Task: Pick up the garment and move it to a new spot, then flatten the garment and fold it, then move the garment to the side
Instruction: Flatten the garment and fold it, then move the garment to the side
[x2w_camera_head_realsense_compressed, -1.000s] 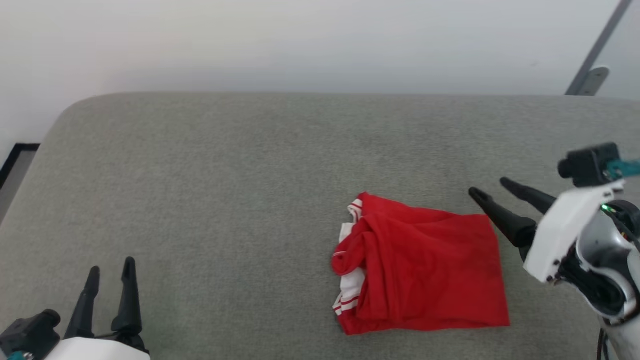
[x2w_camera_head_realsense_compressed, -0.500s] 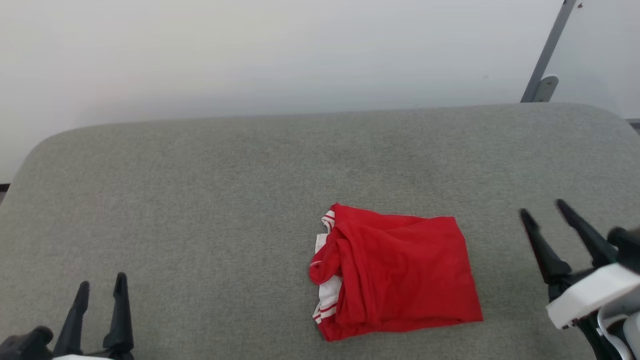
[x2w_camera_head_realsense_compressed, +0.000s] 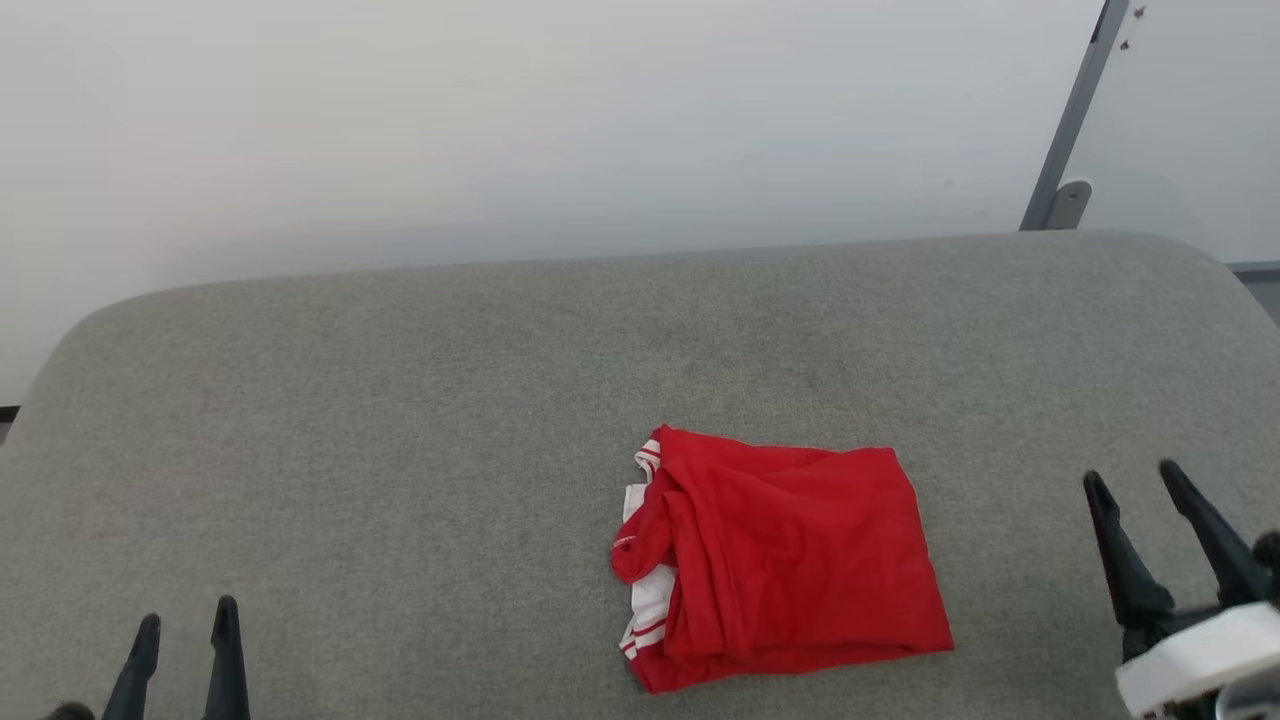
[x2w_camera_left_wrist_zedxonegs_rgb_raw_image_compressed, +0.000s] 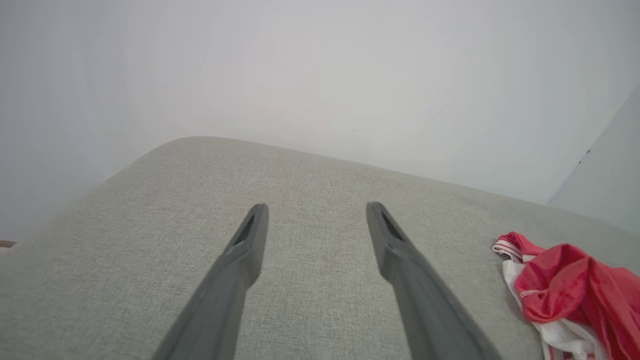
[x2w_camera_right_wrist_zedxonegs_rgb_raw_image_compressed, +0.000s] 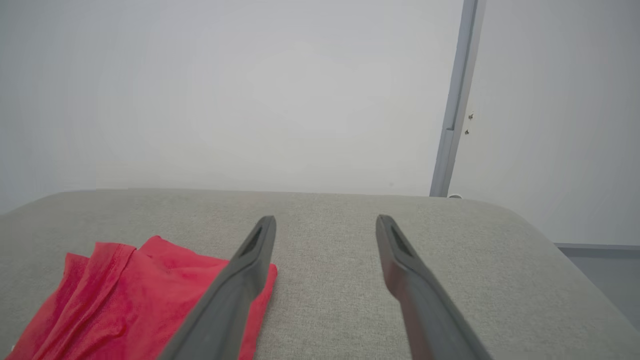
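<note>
Right of centre on the grey upholstered bench (x2w_camera_head_realsense_compressed: 400, 450), the bright red soft fabric T-shirt with white sleeves (x2w_camera_head_realsense_compressed: 790, 555) lies loosely folded. My left end effector (x2w_camera_head_realsense_compressed: 188, 615) and right end effector (x2w_camera_head_realsense_compressed: 1132, 475) stand wide, empty. It looks light and limp, so I'd pinch a layered edge.

Garment (x2w_camera_head_realsense_compressed: 790, 560) on the cushion (x2w_camera_head_realsense_compressed: 400, 400) (right of centre)

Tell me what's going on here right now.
Nothing is being handled at this moment. The red garment lies in a rough folded bundle on the grey cushioned surface, a little right of centre, with white sleeve trim showing at its left edge. The left gripper and the right gripper are both open and empty, one on each side, clear of the cloth.
</note>
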